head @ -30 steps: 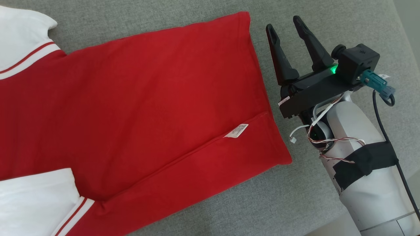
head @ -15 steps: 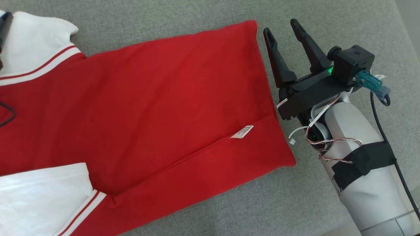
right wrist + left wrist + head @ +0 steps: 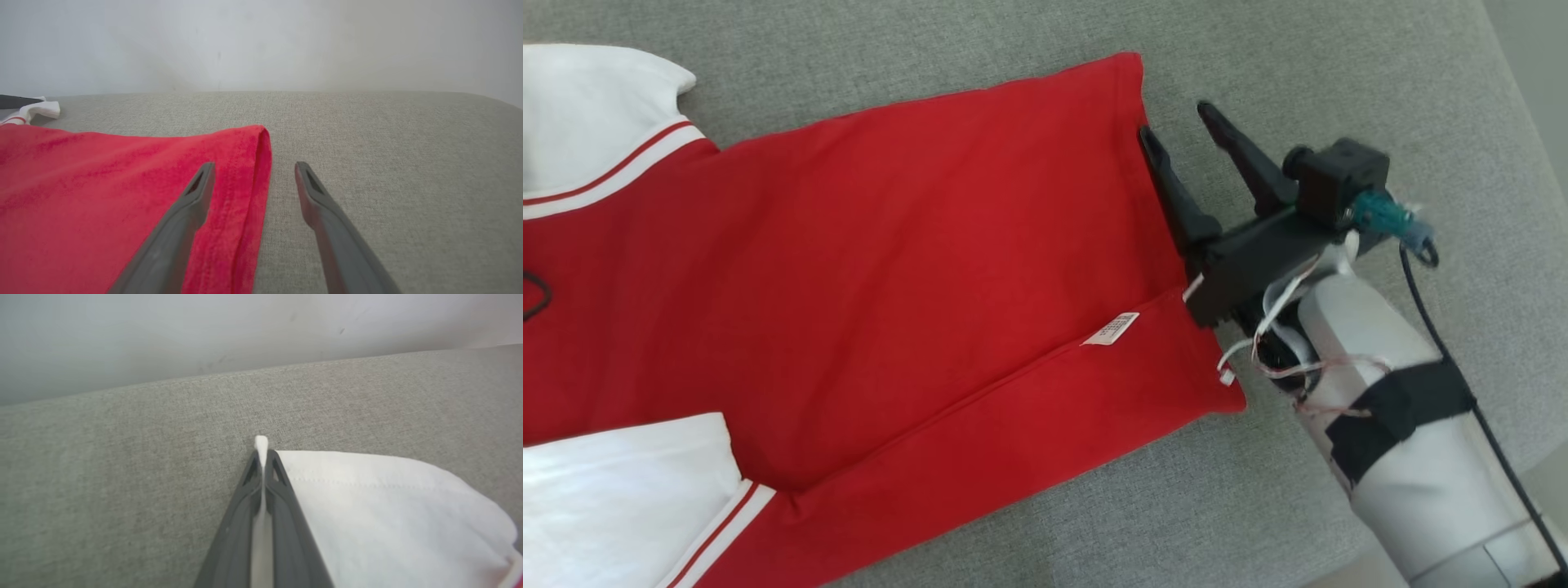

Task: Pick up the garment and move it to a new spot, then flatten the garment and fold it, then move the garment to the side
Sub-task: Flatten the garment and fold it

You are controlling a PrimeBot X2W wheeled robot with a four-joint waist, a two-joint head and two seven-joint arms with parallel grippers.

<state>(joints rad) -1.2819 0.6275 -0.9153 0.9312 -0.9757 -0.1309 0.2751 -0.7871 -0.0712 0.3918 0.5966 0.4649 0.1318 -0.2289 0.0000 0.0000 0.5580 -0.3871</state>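
— Well, how does the garment [image 3: 890, 269] lie?
— Flat on what looks like a grey cushion [image 3: 1339, 65]. Its long axis runs across the robot, with sleeves to the left and hem [image 3: 249, 212] to the right.
— And the hands?
— The right hand [image 3: 254, 164] is spread. One finger is over the hem and the other outside it, so it is nearer. The left hand [image 3: 261, 455] is clenched on the white sleeve [image 3: 388, 506] corner.

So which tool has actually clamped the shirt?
The left tool, pinched shut on the white sleeve edge; the right tool stands open astride the red hem.
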